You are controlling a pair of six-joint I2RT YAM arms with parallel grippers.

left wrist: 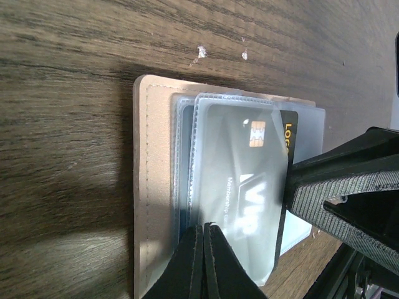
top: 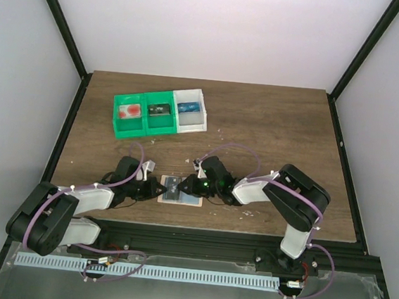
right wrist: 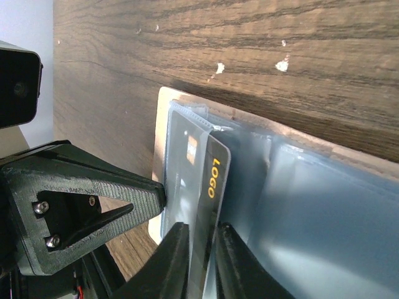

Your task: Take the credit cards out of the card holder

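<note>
The tan card holder (top: 180, 200) lies flat near the table's front edge, its grey-blue pocket panels up (left wrist: 153, 187) (right wrist: 324, 218). A dark credit card (left wrist: 243, 180) marked "LOGO" sticks partly out of a clear pocket (right wrist: 212, 180). My right gripper (right wrist: 198, 233) (top: 191, 186) is closing on that card's exposed edge. My left gripper (left wrist: 209, 227) (top: 158, 186) is shut, its tips resting on the holder's pocket side opposite the right gripper. A red and white card (top: 129, 111), a dark card (top: 161, 110) and a blue card (top: 187, 108) lie in the trays.
A green two-compartment tray (top: 142, 131) and a white tray (top: 191, 127) stand side by side at the back left of the wooden table. Small white specks (left wrist: 201, 52) lie on the wood beyond the holder. Black frame posts line the table's sides.
</note>
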